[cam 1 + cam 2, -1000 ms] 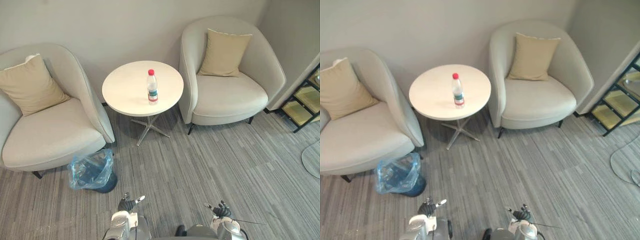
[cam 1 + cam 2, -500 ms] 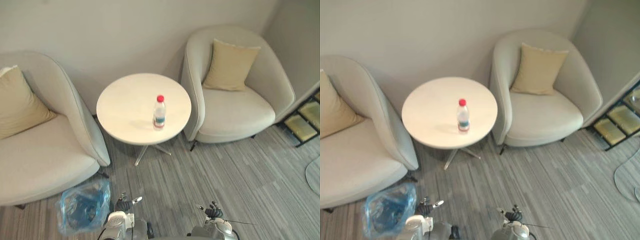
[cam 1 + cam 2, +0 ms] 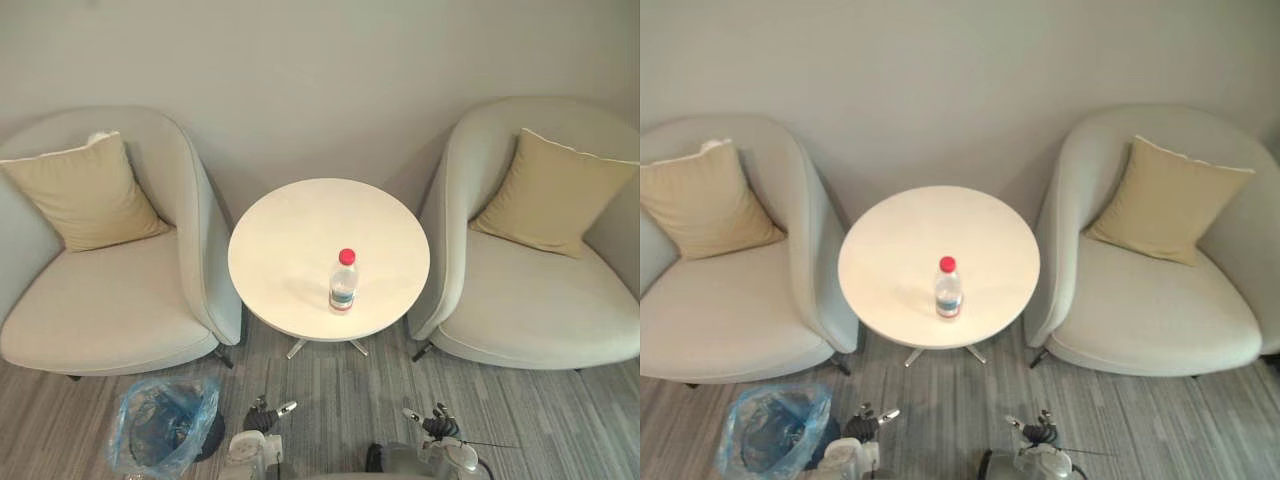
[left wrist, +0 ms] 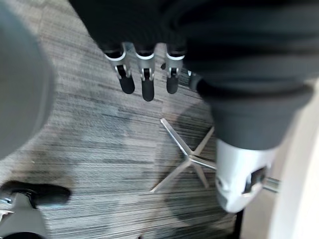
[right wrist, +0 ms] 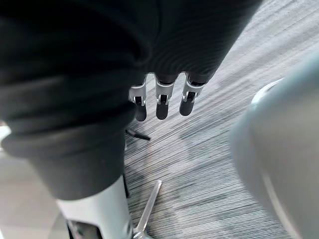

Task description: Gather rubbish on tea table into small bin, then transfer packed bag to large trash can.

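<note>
A clear plastic bottle (image 3: 343,282) with a red cap stands upright on the round white tea table (image 3: 290,240), a little right of its middle. The small dark bin (image 3: 165,430) lined with a blue plastic bag stands on the carpet at the lower left, by the left armchair. My left hand (image 3: 262,415) hangs low at the bottom edge, right of the bin, fingers (image 4: 144,82) straight and empty. My right hand (image 3: 435,425) hangs at the bottom right of centre, fingers (image 5: 160,102) straight, holding nothing. Both hands are well short of the table.
Two beige armchairs flank the table: the left armchair (image 3: 110,300) with a tan cushion (image 3: 85,190), and the right armchair (image 3: 540,300) with a tan cushion (image 3: 555,190). A grey wall closes the back. The table's metal cross foot (image 4: 187,164) stands on the striped grey carpet.
The camera has swung so the table and both chairs now sit centred and closer. The bottle stays upright on the table. Both hands hang low as before.
</note>
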